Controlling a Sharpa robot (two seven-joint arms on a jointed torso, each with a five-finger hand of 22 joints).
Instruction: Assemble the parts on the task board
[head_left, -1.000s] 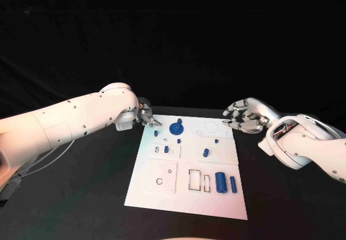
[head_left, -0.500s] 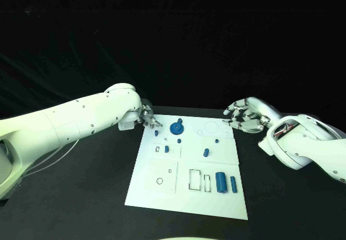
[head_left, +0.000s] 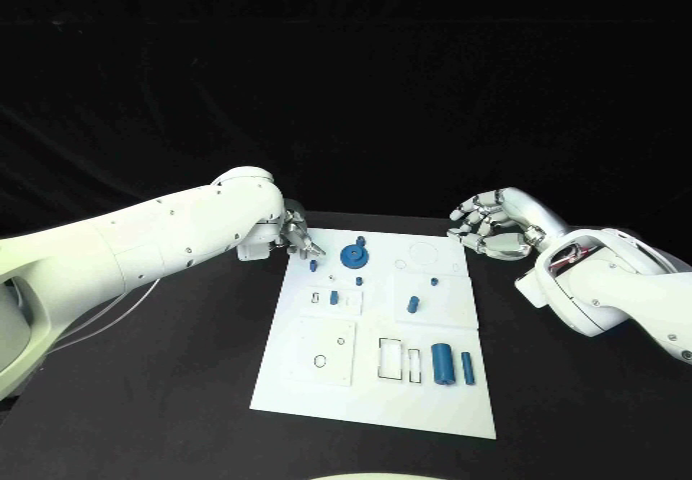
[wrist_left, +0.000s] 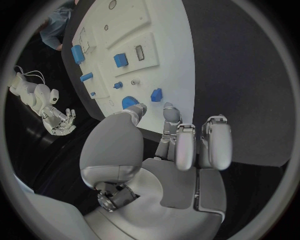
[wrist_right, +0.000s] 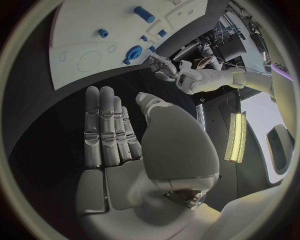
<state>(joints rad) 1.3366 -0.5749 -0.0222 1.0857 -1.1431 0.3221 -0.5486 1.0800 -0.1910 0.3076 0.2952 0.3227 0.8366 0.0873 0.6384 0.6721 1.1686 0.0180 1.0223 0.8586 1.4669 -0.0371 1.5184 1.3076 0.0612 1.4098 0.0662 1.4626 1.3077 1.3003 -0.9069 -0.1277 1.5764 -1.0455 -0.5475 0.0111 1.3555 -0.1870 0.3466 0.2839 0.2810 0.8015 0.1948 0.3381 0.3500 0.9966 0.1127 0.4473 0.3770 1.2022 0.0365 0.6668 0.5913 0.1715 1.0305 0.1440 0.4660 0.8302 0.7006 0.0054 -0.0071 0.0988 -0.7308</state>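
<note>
The white task board lies in the middle of the black table with several blue parts on it. A round blue part sits near its far edge, a small blue part just left of it. Two blue blocks stand side by side at the near right. My left hand hovers at the board's far left corner, fingers apart and holding nothing; the left wrist view has its fingertips close to the round part. My right hand floats off the far right corner, empty, fingers extended.
Black table surrounds the board on every side. Outlined slots and small holes mark the board's near half. My white forearms reach in from both sides of the table.
My right hand has shifted slightly away from the board. The left hand has stayed almost still.
</note>
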